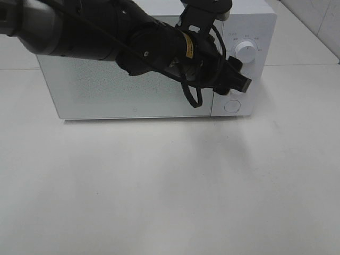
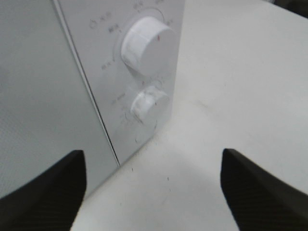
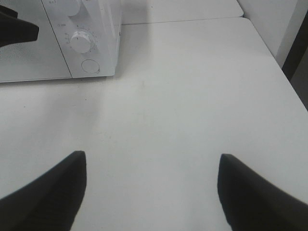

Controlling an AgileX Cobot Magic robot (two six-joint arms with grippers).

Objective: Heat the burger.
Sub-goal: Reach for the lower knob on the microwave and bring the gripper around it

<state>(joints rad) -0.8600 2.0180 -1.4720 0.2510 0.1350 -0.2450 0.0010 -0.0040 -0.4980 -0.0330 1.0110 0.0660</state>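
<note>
In front of the white microwave [image 1: 133, 90], the left claw [image 1: 241, 74] hung in the air close to the panel with the knobs. Its two black fingers [image 2: 53, 187] stood wide apart, and nothing was between them, so the left claw was open. Just past its tips was the small lower knob [image 2: 149, 103], and a bit higher than that was the big upper knob [image 2: 147, 45]. Below the left claw on the panel was a round button [image 1: 232, 105]. The microwave door [image 1: 106, 85] was to the side of the left claw, and it was shut. The right claw [image 3: 150, 155] was well apart from the microwave, over the bare white table [image 3: 192, 96]. Its fingers [image 3: 48, 192] were also spread wide with nothing in them, so it was open too. From the right claw, the microwave sat far ahead and off to one side. The burger could not be seen in any view, so I cannot tell where it was.
</note>
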